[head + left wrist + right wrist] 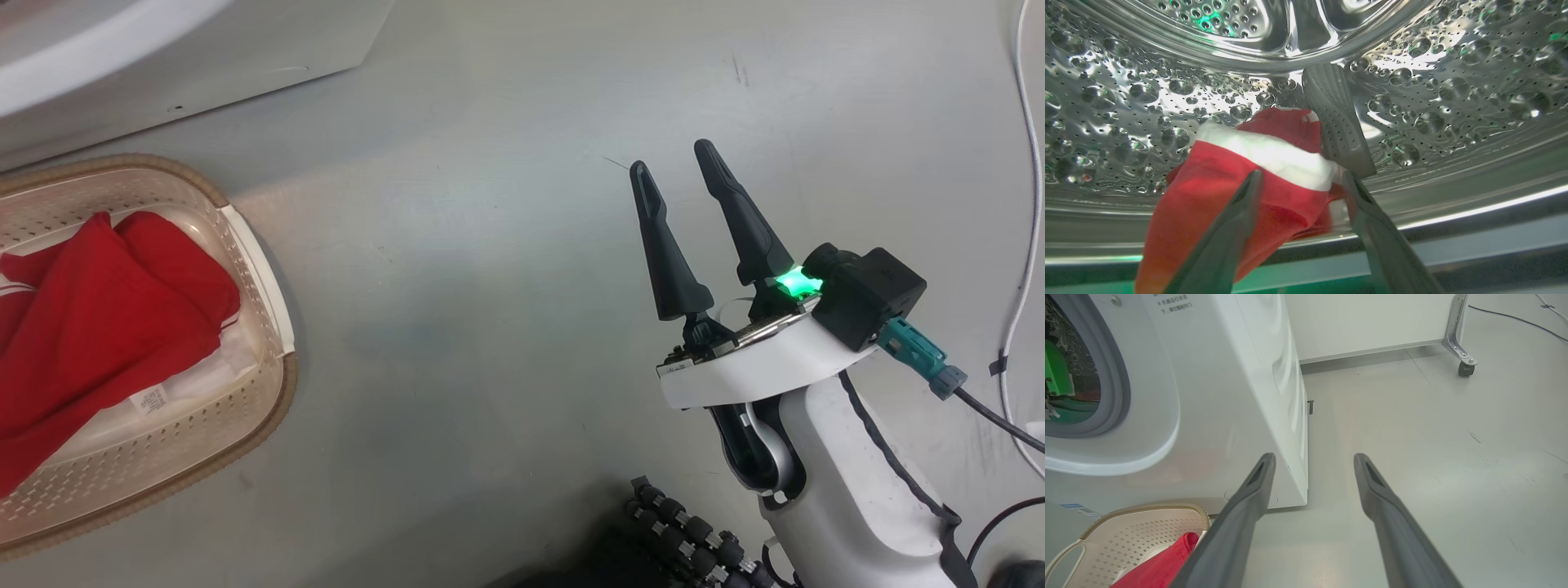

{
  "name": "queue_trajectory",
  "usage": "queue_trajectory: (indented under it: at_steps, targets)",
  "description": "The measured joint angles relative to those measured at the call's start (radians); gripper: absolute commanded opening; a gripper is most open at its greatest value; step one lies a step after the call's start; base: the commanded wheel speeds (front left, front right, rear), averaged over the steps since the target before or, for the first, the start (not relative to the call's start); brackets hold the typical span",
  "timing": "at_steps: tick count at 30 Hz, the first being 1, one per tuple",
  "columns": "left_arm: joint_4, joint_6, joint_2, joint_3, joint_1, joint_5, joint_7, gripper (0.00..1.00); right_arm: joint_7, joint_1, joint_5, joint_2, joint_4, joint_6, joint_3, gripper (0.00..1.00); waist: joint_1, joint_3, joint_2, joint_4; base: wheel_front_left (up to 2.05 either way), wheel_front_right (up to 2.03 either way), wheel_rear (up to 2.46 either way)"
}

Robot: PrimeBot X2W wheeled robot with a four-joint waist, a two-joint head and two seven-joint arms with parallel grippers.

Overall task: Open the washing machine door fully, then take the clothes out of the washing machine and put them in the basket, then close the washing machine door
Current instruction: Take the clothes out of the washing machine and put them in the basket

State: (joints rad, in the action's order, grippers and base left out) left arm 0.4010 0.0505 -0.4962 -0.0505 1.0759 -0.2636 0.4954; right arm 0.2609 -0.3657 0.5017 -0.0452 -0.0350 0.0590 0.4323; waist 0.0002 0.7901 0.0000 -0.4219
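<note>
Two dark fingers (1237,220) of the left hand (1302,175) are seen closest, spread wide inside the drum (1126,102) of the washing machine (1229,396), with nothing clamped between them. A red garment (1208,196) is draped directly ahead of and between the fingertips, over the drum's front lip. Its white band (1265,157) lies just beyond the tips, and its far edge rests against a grey lifter rib (1337,122). Whether either finger is touching the cloth cannot be told.

The garment is judged to be light, soft and limp: it will fold and trail when lifted, and nothing in it can be broken. A pinch on a thick fold is to be preferred. The bunched ridge at the white band, midway between the fingers, is judged the best place, since a single thin layer could slip out. Little drag is expected from the smooth steel, though the hem might be caught at the rib or the lip on the way out.

The right hand (673,159) is held wide and empty above the floor (490,343). Well to its left the basket (273,327) is set on the floor in front of the machine, with a second red garment (106,310) heaped loosely in it, so another piece can be dropped on top.
</note>
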Motion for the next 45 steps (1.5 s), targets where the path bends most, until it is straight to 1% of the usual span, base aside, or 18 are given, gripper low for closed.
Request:
queue_trajectory:
  at_steps: [7,8,9,10,11,16,20,25,29,34,41,45]
  targets:
    - [0.055,0.000,-0.023,-0.019,0.020,0.013,0.073,1.00,0.000,-0.001,0.004,0.000,-0.006,0.000,0.009,1.00,-0.0001,-0.003,0.0000,-0.004,0.00,0.00,0.00]
    - [0.060,0.000,-0.023,-0.020,0.021,0.013,0.080,0.77,0.000,-0.001,0.008,0.000,-0.007,0.000,0.010,1.00,-0.0001,-0.004,0.0000,-0.004,0.00,0.00,0.00]
    - [0.067,0.000,-0.023,-0.020,0.024,0.013,0.088,0.44,0.000,-0.002,0.008,0.000,-0.007,0.000,0.010,1.00,-0.0001,-0.004,0.0000,-0.004,0.00,0.00,0.00]
    - [0.072,0.000,-0.024,-0.022,0.028,0.015,0.093,0.02,0.000,-0.003,0.008,0.000,-0.007,0.000,0.010,1.00,-0.0001,-0.005,0.0000,-0.004,0.00,0.00,0.00]
    - [0.075,0.000,-0.024,-0.023,0.031,0.019,0.097,0.00,0.000,-0.005,0.008,0.000,-0.008,0.000,0.011,1.00,-0.0001,-0.006,0.0000,-0.004,0.00,0.00,0.00]
    - [0.077,0.002,-0.024,-0.031,0.045,0.038,0.102,0.00,0.000,-0.014,0.008,0.000,-0.010,-0.005,0.011,1.00,-0.0001,-0.009,0.0000,-0.004,0.00,0.00,0.00]
    - [0.075,0.007,-0.023,-0.033,0.053,0.043,0.084,0.00,0.000,-0.015,0.007,0.000,-0.013,-0.009,0.008,1.00,-0.0001,-0.011,0.0000,0.000,0.00,0.00,0.00]
    - [0.070,0.013,0.007,-0.034,0.053,0.044,0.035,0.00,0.000,-0.016,-0.006,0.000,-0.021,-0.009,-0.004,1.00,-0.0001,-0.018,0.0000,0.013,0.00,0.00,0.00]
    - [0.057,0.015,0.040,-0.021,0.053,0.034,-0.027,0.00,0.000,-0.016,-0.021,0.000,-0.028,-0.009,-0.011,1.00,-0.0001,-0.028,0.0000,0.028,0.00,0.00,0.00]
    - [0.040,0.025,0.092,0.007,0.031,-0.005,-0.136,0.00,0.000,-0.016,-0.040,0.000,-0.042,-0.009,-0.018,1.00,-0.0001,-0.050,0.0000,0.044,0.00,0.00,0.00]
    - [0.016,0.037,0.169,0.041,-0.106,-0.037,-0.300,0.00,0.000,-0.015,-0.074,-0.001,-0.064,-0.008,-0.031,1.00,-0.0002,-0.102,0.0000,0.068,0.00,0.00,0.00]
    - [-0.012,0.038,0.209,0.045,-0.169,-0.054,-0.388,0.00,0.000,-0.011,-0.088,-0.001,-0.077,-0.007,-0.038,1.00,-0.0002,-0.138,0.0000,0.085,0.00,0.00,0.00]
